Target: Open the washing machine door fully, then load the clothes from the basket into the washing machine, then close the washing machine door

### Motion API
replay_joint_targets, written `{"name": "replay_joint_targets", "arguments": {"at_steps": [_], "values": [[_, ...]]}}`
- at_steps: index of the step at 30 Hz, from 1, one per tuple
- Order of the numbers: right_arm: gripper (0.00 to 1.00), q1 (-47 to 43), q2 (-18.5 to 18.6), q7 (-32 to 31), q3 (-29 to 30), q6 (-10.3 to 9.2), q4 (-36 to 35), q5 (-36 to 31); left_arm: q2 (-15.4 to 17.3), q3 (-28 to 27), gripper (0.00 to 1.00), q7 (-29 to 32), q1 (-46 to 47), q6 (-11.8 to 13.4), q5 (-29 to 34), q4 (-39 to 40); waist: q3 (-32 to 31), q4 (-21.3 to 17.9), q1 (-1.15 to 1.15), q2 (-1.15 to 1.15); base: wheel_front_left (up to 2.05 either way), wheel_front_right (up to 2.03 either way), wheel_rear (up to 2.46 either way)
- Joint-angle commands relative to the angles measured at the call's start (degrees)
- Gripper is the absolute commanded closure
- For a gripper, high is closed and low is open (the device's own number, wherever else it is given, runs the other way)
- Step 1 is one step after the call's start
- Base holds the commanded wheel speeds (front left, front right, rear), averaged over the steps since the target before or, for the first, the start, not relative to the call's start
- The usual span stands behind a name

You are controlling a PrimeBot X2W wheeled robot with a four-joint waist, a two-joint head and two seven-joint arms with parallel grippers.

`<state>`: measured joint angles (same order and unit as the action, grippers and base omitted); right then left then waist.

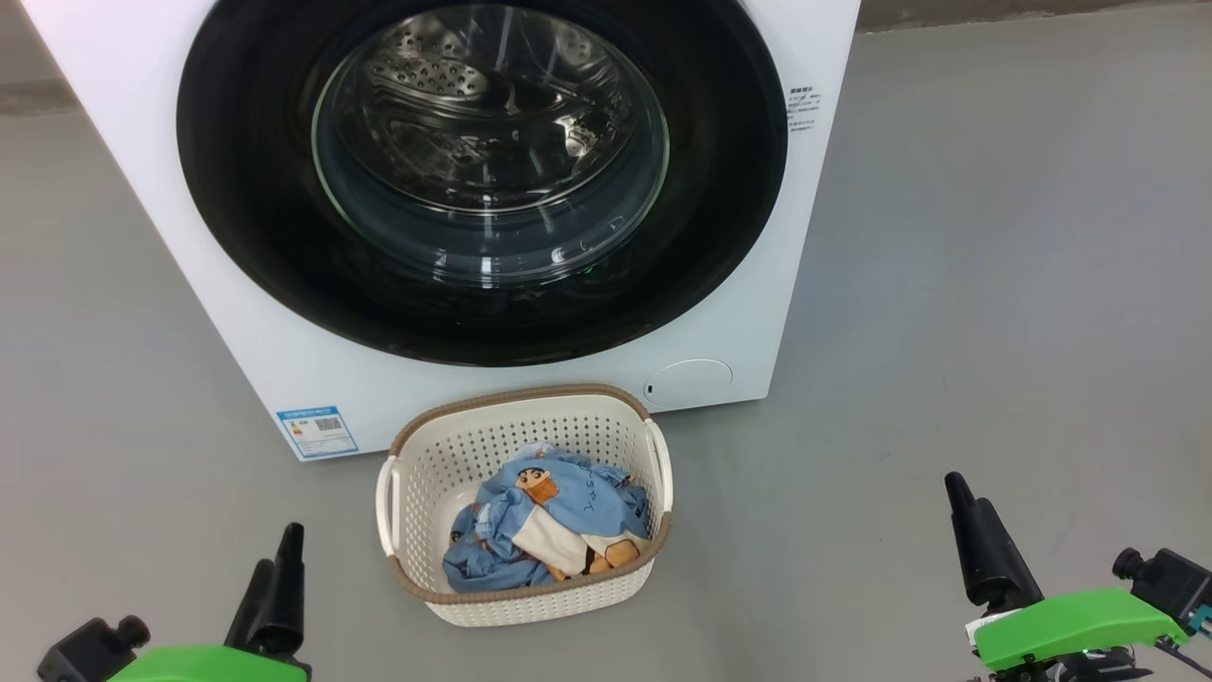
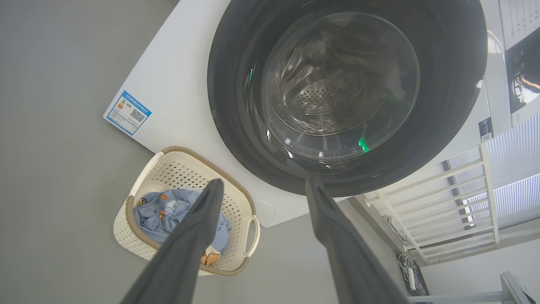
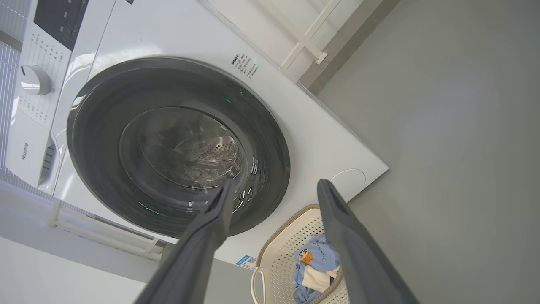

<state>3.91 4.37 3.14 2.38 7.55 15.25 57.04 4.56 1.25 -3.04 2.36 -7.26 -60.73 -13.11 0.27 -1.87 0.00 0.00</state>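
Now — left hand (image 2: 263, 181) wide | right hand (image 3: 276, 182) wide | basket (image 1: 530, 606) between them — untouched

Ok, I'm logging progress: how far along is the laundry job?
Nothing done yet: the washing machine door is shut. Nothing in hand: left gripper and right gripper hang open. The clothes lie in the basket. Left: open, load, close.

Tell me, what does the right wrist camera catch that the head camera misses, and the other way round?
Right wrist view: the control panel's knob and a white railing by the washing machine. Head view: the left gripper. Both: the shut washing machine door, the basket holding the clothes, and the right gripper, open.
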Motion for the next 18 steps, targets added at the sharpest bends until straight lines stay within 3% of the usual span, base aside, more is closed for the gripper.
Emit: {"name": "replay_joint_targets", "arguments": {"at_steps": [1, 18], "values": [[0.0, 2.8, 1.0, 0.6, -1.0, -0.03, -1.6, -1.8, 1.2, -0.8, 0.0, -0.6, 2.1, -0.1, 1.8, 1.8, 0.0, -0.1, 0.0, 0.0, 0.0, 0.0, 0.0], [0.0, 3.9, 1.9, 3.4, -2.5, -0.04, -1.0, -15.9, 1.8, -1.0, 0.0, -3.5, 1.1, -0.2, 15.9, 3.3, -0.4, -0.5, 0.0, 0.0, 0.0, 0.0, 0.0]]}}
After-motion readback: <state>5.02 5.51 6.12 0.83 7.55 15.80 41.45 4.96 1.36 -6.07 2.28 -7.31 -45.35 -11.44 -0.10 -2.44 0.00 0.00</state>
